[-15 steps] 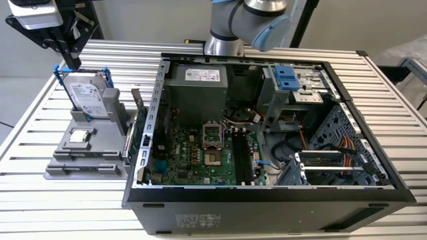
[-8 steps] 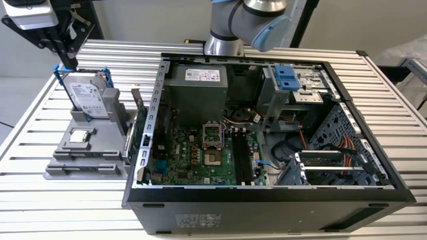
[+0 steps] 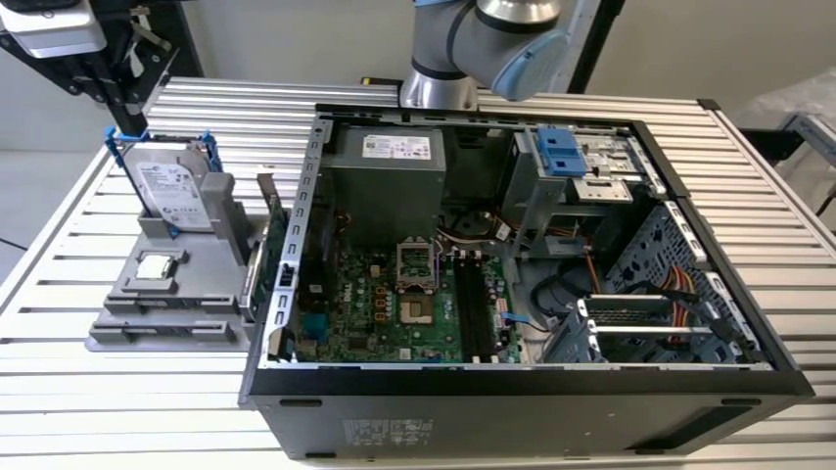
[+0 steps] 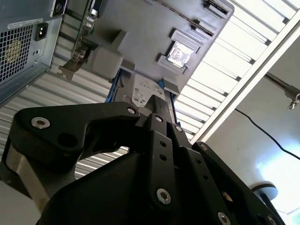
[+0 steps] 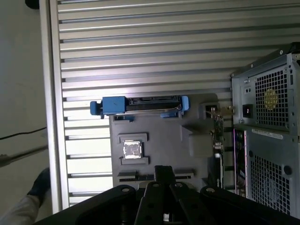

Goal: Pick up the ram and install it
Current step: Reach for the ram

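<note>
The ram point(image 3: 273, 210) is a thin dark stick standing on edge in the grey holder point(image 3: 170, 294), in a long narrow slot at the front. Both wrist views show an expansion card beside the case's rear panel. My gripper point(image 3: 124, 117) hangs high at the exterior view's left, above the hard drive, well clear of the ram. Its fingers point(image 4: 155, 105) point(image 5: 164, 172) are pressed together with nothing between them. The black memory slots point(image 3: 473, 305) lie on the green motherboard inside the case.
A silver-labelled hard drive in a blue frame point(image 3: 170, 186) stands upright in the holder, with a small square silver processor chip point(image 3: 157, 266) in front of it. Everything rests on a ribbed metal table point(image 3: 770, 196). Cables and a drive cage point(image 3: 581, 166) crowd the case's right half.
</note>
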Robot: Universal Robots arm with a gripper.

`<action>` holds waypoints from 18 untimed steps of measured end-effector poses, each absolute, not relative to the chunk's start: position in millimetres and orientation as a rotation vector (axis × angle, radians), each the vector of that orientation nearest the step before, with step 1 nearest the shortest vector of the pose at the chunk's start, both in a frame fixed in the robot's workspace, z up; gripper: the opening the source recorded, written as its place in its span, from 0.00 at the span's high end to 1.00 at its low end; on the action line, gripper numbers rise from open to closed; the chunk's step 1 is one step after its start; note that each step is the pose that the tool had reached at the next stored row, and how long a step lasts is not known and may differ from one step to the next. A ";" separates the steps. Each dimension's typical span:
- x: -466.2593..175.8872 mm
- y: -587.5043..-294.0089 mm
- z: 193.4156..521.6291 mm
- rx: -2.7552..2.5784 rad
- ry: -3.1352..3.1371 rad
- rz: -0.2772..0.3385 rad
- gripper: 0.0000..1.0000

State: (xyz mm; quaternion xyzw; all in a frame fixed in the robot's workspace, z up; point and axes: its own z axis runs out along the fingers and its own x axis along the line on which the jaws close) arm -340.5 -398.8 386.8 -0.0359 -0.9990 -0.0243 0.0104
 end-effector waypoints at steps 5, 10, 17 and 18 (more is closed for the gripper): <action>-341.8 -398.8 386.7 -0.112 -3.118 -0.076 1.00; -342.1 -398.8 386.7 -0.112 -3.118 -0.076 1.00; -345.9 -398.8 386.7 -0.112 -3.118 -0.076 1.00; -347.2 -398.8 386.8 -0.112 -3.118 -0.076 1.00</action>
